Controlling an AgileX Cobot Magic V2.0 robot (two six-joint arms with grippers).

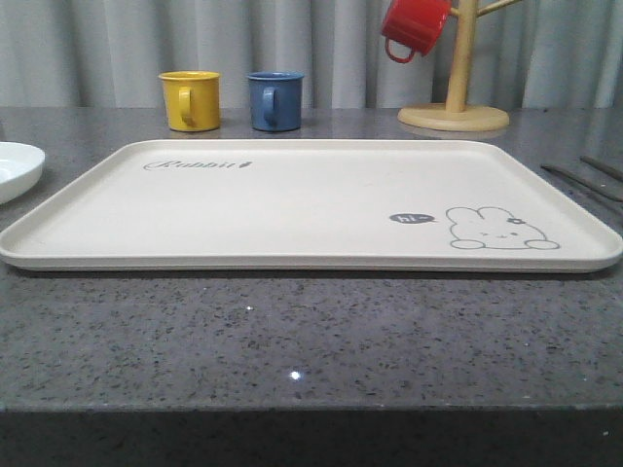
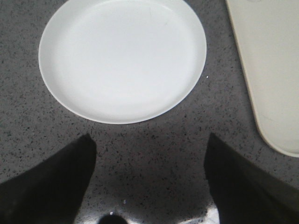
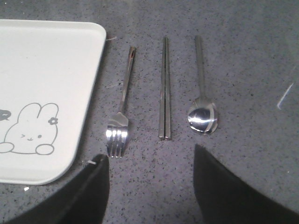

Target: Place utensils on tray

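Observation:
The cream tray (image 1: 292,209) with a bunny drawing lies bare in the middle of the grey counter. A white plate (image 1: 15,167) sits just off its left end. In the left wrist view my left gripper (image 2: 150,147) hovers open over bare counter beside the plate (image 2: 122,56), with the tray's corner (image 2: 275,60) close by. In the right wrist view a steel fork (image 3: 122,105), a pair of chopsticks (image 3: 165,88) and a spoon (image 3: 202,100) lie side by side on the counter next to the tray (image 3: 46,84). My right gripper (image 3: 150,158) is open just short of them, holding nothing.
At the back stand a yellow mug (image 1: 191,99) and a blue mug (image 1: 274,100). A red mug (image 1: 413,27) hangs on a wooden mug tree (image 1: 456,88) at the back right. The chopsticks' ends (image 1: 584,180) show at the counter's right edge.

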